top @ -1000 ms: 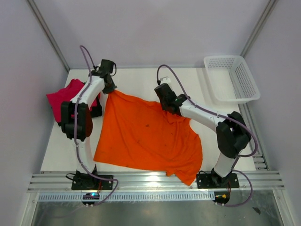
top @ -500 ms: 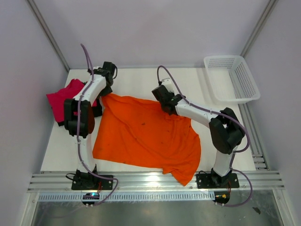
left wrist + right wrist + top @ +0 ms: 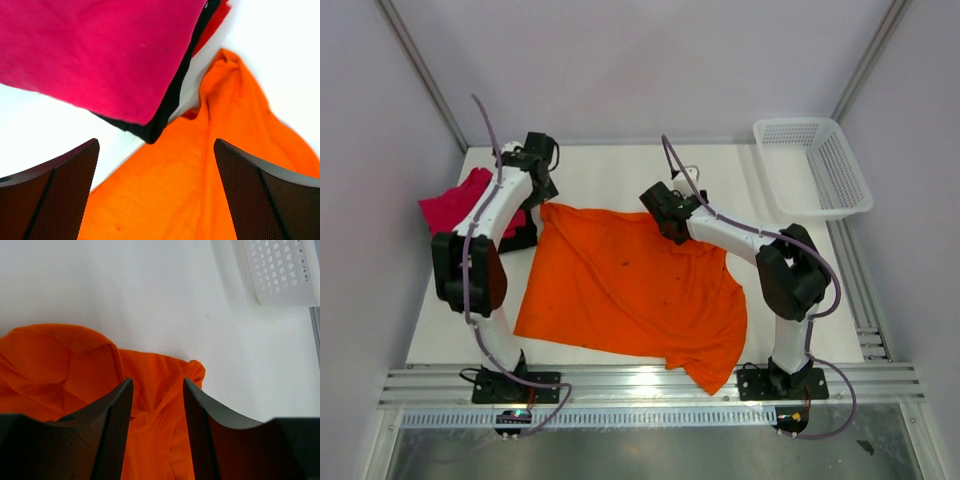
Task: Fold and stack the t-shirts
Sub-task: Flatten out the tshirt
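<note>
The orange t-shirt (image 3: pixel 620 290) lies spread flat across the middle of the table. My left gripper (image 3: pixel 542 190) hovers open over its far left corner, and in the left wrist view the wide jaws (image 3: pixel 156 145) frame orange cloth (image 3: pixel 200 190) without touching it. My right gripper (image 3: pixel 660 212) is at the shirt's far right edge. Its fingers (image 3: pixel 157 382) stand apart, with nothing between them. The folded magenta t-shirt (image 3: pixel 460 205) (image 3: pixel 100 55) rests on the black t-shirt (image 3: pixel 525 238) (image 3: pixel 165 120) at the left.
A white mesh basket (image 3: pixel 815 165) (image 3: pixel 280 265) stands at the far right corner of the table. Grey walls close in the left and right sides. The arm bases sit on the metal rail at the near edge.
Both grippers have opened and let go of the orange t-shirt's far edge. The cloth has dropped flat and settled, and the left arm has swung slightly left.
</note>
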